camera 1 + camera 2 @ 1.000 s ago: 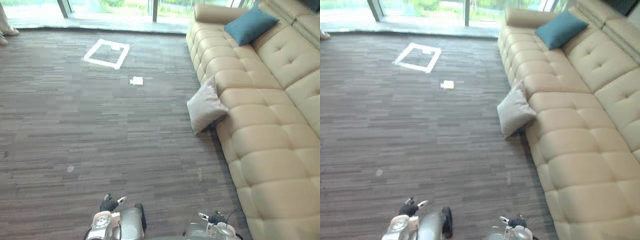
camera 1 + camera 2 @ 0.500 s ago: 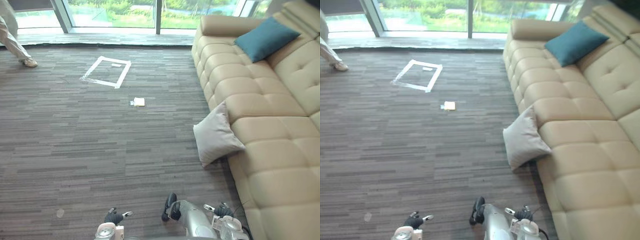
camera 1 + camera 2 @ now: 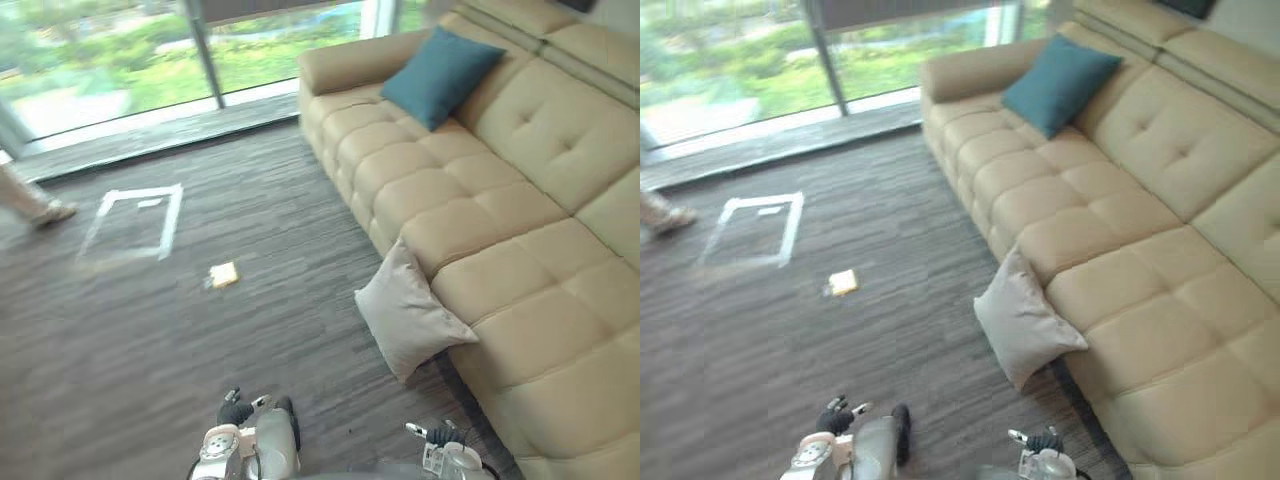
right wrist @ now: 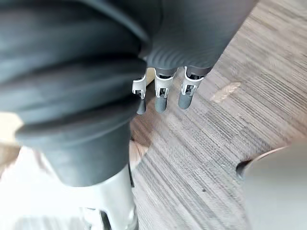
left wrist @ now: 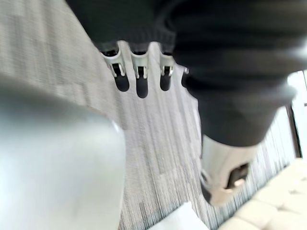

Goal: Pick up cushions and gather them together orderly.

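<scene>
Lounge, tufted sofa (image 3: pixel 520 200), carpet (image 3: pixel 150 340), floor-length windows (image 3: pixel 110 60)

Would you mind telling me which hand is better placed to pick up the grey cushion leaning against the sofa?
Probably the right hand: the grey cushion leans on the sofa on the robot's right. Both it and the left hand hang open, holding nothing.

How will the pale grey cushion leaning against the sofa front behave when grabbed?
The pale grey cushion looks plump and soft, so it probably dents when squeezed. Likely light for its size. Propped against the sofa, it may flop flat if nudged.
</scene>
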